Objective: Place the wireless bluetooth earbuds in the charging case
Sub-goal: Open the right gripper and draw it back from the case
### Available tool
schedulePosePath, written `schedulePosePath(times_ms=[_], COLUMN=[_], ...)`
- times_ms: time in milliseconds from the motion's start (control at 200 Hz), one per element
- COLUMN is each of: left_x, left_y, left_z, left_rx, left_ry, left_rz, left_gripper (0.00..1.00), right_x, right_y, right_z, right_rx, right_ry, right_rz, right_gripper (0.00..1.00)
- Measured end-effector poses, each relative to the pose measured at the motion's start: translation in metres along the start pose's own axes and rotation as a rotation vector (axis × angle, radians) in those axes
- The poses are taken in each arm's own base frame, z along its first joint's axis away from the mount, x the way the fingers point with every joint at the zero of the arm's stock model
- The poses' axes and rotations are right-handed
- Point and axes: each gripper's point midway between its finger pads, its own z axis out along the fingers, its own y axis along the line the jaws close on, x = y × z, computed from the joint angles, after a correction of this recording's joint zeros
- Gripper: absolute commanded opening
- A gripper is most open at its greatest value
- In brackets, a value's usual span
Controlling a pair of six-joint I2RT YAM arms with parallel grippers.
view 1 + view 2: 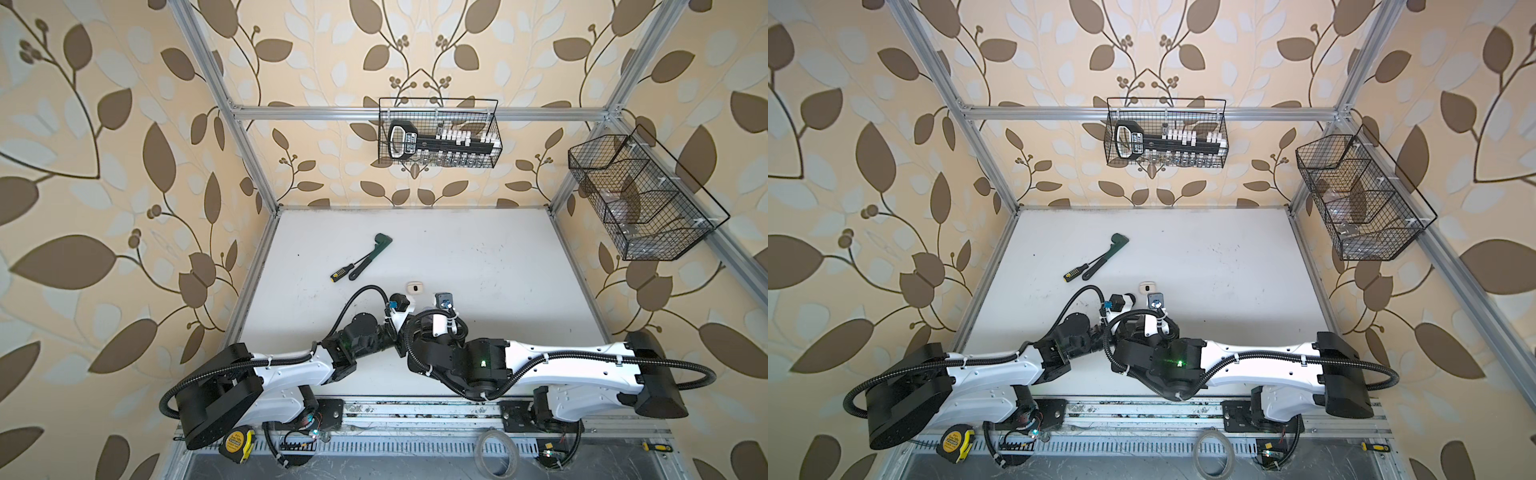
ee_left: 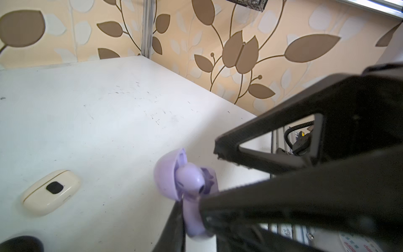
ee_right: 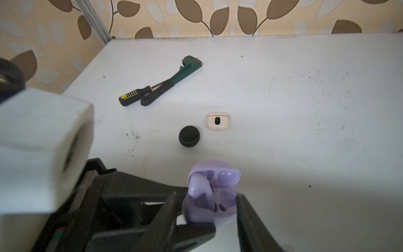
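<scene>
One lavender case [image 2: 189, 177], light and slick we judge, is pinched in our left gripper [image 2: 192, 216], lower centre; right gripper [image 3: 205, 197] gapes around the lavender case [image 3: 209, 215].

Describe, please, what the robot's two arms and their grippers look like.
Both the left arm and right arm have white shells with black joints and bases; ribbed black cable conduits are tied on with white zip ties. A green light glows on the right one. The left gripper and right gripper have black, tapering fingers.
</scene>
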Motion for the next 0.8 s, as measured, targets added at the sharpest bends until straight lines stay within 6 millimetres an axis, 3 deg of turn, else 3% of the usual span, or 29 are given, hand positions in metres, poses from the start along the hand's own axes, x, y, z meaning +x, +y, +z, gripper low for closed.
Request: schedulePosePath(times_ms=[160, 450, 580, 800], left_x=[-0.013, -0.029, -0.029, -0.025], left_y=[-0.004, -0.017, -0.026, -0.040], left_z=[-0.003, -0.016, -0.019, -0.025], left_rx=[0.012, 0.056, 0.099, 0.167], left_ry=[-0.043, -0.113, -0.113, -0.092], left_rz=[0.035, 0.134, 0.189, 0.277], left_gripper=[0.00, 0.00, 0.00, 0.00], right_x=[-0.014, -0.051, -0.043, -0.028], right_y=[0.006, -0.015, -0.020, 0.000], right_z=[-0.023, -0.049, -0.048, -0.049], right_rx=[-0.088, -0.180, -0.230, -0.354], right_ry=[-0.014, -0.064, -0.053, -0.021], right_rz=[0.005, 0.064, 0.033, -0.058], right_gripper=[0.62, 0.45, 0.43, 0.43])
